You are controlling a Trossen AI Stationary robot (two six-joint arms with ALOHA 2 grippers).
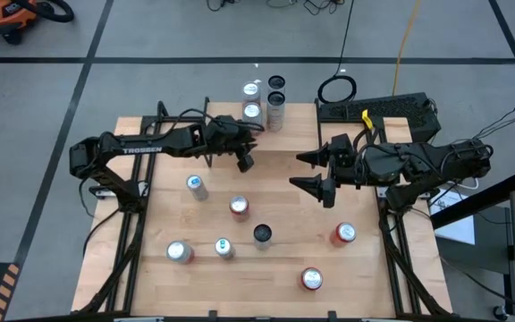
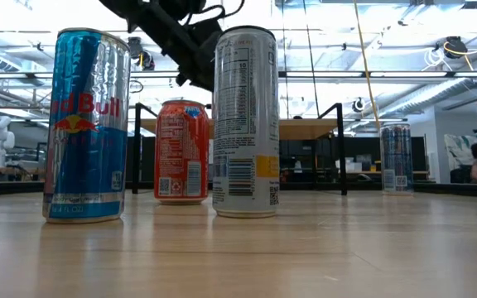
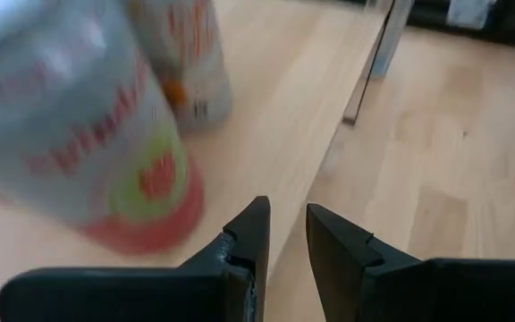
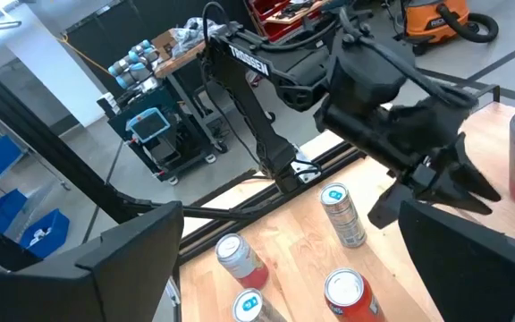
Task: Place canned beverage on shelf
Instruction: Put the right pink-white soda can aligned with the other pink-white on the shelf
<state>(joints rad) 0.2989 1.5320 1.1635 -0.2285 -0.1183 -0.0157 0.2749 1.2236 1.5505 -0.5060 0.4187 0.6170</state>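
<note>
Wooden shelf (image 1: pixel 304 122) with four cans (image 1: pixel 252 111).

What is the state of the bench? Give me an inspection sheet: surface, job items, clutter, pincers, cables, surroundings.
Surface: light wooden table, nothing spilled.
Job's things: shelf at the table's far edge, with several upright cans around its middle. Seven loose cans on the table, among them a red can and a silver can.
Clutter: nothing seen.
Pincers: left pincer at the shelf's front edge, fingers narrowly parted, empty. Right pincer over the table's middle, wide open, empty.
Cables: yellow cable and a coiled black cable on the floor behind.
Surroundings: orange vacuum on grey floor.
</note>
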